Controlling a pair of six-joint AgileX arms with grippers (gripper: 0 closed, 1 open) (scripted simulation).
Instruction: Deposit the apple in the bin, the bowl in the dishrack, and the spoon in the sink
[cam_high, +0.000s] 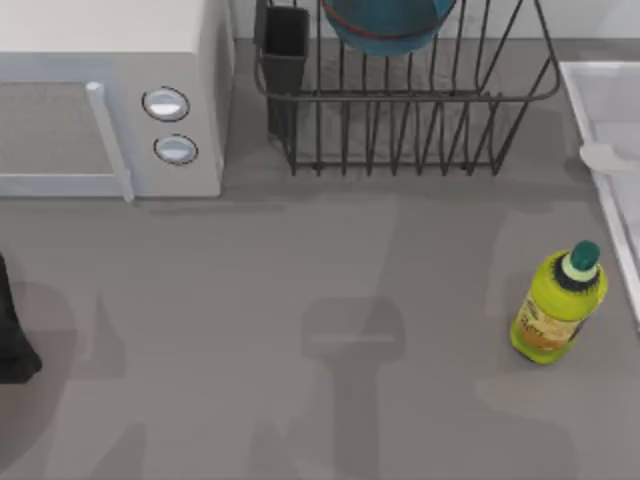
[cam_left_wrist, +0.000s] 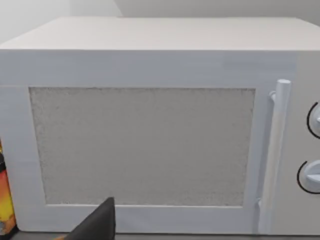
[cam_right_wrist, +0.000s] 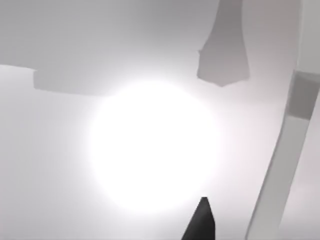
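While the bowl (cam_high: 388, 24) sits in the dishrack (cam_high: 410, 120) at the table's far side, the spoon (cam_high: 603, 156) lies in the sink (cam_high: 600, 90) at far right. My left arm is at the left edge, facing the microwave (cam_left_wrist: 150, 125); whether either of my grippers is released or clenched, I cannot tell. Near right stands a bottle (cam_high: 556, 305).

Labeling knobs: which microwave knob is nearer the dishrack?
The upper knob on the microwave, farther from the table's front edge than the lower knob, sits nearer the dishrack.
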